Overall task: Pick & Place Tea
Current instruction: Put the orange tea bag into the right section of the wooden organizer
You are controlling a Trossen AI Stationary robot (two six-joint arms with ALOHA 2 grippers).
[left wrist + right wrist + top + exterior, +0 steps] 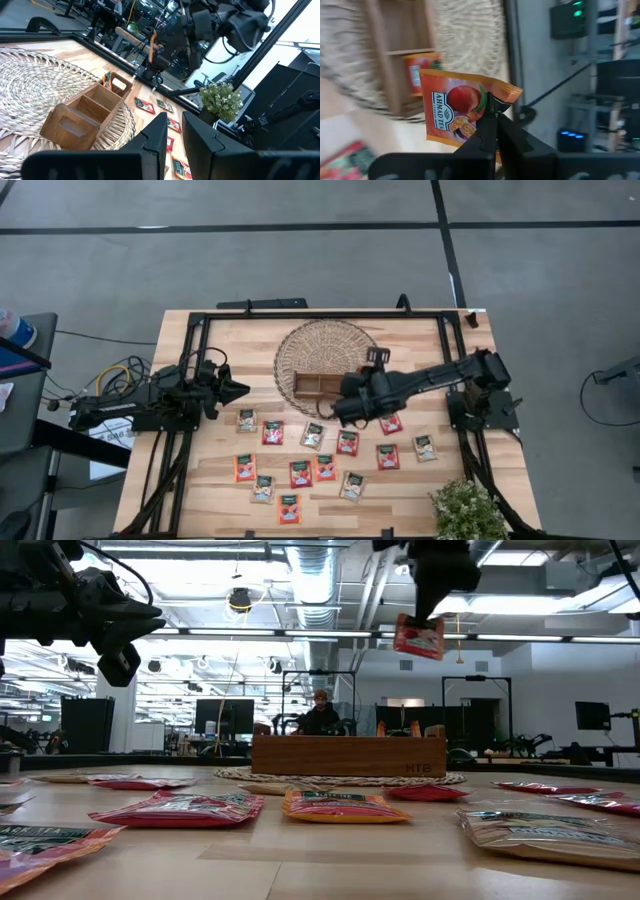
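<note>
the right gripper (492,117) is clenching the corner of an orange tea sachet (457,112), holding it in the air just beside the wooden tray (318,384) that is sitting on the round wicker mat (325,355), with one orange sachet (420,72) already lying in a tray compartment. the left gripper (236,389) is hovering by the table's (200,480) left side, well apart from the tray, its fingers standing slightly apart and gripping nothing. the other sachets (300,473) are lying scattered on the bare wood in front of the mat, near a small potted plant (466,510).
</note>
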